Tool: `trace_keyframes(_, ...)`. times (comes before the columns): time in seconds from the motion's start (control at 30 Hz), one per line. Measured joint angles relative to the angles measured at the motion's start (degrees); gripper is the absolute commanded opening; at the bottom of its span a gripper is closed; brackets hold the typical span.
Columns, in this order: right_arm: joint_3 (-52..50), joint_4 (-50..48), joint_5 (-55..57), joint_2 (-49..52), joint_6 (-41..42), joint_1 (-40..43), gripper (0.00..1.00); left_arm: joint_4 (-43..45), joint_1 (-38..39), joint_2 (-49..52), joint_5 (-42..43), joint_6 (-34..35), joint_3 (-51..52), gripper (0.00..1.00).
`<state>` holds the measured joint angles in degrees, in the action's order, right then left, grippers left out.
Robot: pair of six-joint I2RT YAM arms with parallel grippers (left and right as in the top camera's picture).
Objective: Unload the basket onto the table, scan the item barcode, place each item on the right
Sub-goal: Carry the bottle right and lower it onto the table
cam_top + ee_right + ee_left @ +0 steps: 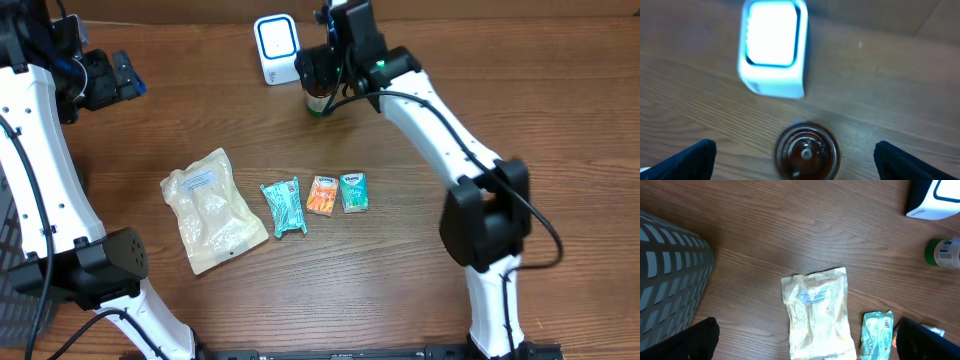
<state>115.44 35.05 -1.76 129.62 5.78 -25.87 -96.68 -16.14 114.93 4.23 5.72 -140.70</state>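
Bottle (807, 150) stands upright near the counter's (330, 290) far edge, just before the scanner (772, 47). We judge nothing scanned yet (grasp and presentation remain). Right jaws are spread either side of it, not touching; left jaws are spread, empty.

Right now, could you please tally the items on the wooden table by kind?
White box-shaped barcode scanner: 1
Dark brown round bottle: 1
Pale plastic pouch: 1
Teal foil packet: 1
Small printed packs: 2, orange pack and green pack
Total: 6
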Motion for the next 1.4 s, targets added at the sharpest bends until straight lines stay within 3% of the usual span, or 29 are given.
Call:
trace_keyframes(0.27,-0.44,-1.51,0.70,8.09,0.00,0.00,1.00,0.00,0.00,0.00,-0.02,0.00,0.00,1.00)
trace_keyframes(0.37,-0.44,-2.51,0.70,8.15,-0.07,0.00,0.90,0.00,0.00,0.00,-0.02,0.00,0.00,1.00)
trace_keyframes(0.5,-0.44,-2.89,0.59,8.15,-0.59,0.00,0.59,0.02,0.00,0.00,-0.02,0.00,0.00,0.99)
trace_keyframes(0.83,-0.37,-1.90,1.16,7.69,-0.33,0.00,0.51,0.00,0.00,0.00,-0.02,0.00,0.00,0.99)
trace_keyframes(1.1,-0.70,10.69,3.67,0.87,0.09,0.52,0.49,0.02,0.00,0.00,-0.02,0.00,0.00,0.99)
trace_keyframes(1.4,-0.28,37.31,12.59,-14.16,7.89,8.83,0.45,0.00,0.00,0.00,0.00,0.00,0.00,1.00)
